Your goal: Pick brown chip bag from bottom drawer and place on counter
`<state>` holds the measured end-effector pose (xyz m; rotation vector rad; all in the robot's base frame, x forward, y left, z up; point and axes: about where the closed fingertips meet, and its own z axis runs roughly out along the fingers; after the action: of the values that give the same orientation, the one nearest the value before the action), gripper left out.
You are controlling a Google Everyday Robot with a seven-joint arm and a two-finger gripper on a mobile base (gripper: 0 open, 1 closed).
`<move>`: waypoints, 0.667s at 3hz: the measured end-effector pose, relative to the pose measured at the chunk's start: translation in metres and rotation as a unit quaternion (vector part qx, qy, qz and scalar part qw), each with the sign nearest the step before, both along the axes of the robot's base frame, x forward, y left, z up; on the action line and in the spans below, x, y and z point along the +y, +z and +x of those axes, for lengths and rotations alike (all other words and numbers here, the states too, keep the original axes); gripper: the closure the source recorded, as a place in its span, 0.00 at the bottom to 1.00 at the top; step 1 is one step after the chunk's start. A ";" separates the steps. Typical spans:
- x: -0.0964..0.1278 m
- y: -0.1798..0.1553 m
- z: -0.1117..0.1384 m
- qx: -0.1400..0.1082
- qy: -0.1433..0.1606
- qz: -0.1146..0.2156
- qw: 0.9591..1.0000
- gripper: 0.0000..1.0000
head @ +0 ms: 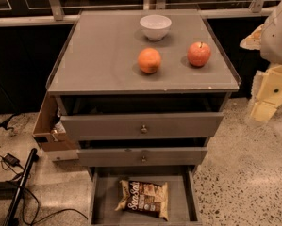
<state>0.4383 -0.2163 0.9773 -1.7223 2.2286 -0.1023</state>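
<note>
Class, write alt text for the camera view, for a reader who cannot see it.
A brown chip bag lies in the open bottom drawer of a grey cabinet. On the counter sit a white bowl, an orange and an apple. The robot's end effector hangs right of the cabinet, away from the bag.

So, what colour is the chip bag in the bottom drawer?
Chip bag: dark brown, cream ends, white lettering; camera view. Claw hangs at right edge.
</note>
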 end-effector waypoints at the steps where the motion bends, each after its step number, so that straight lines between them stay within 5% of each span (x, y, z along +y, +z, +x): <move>1: 0.000 0.000 0.000 0.000 0.000 0.000 1.000 0.00; 2: 0.000 0.000 0.000 0.000 0.000 0.000 1.000 0.14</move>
<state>0.4383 -0.2163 0.9773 -1.7223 2.2286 -0.1024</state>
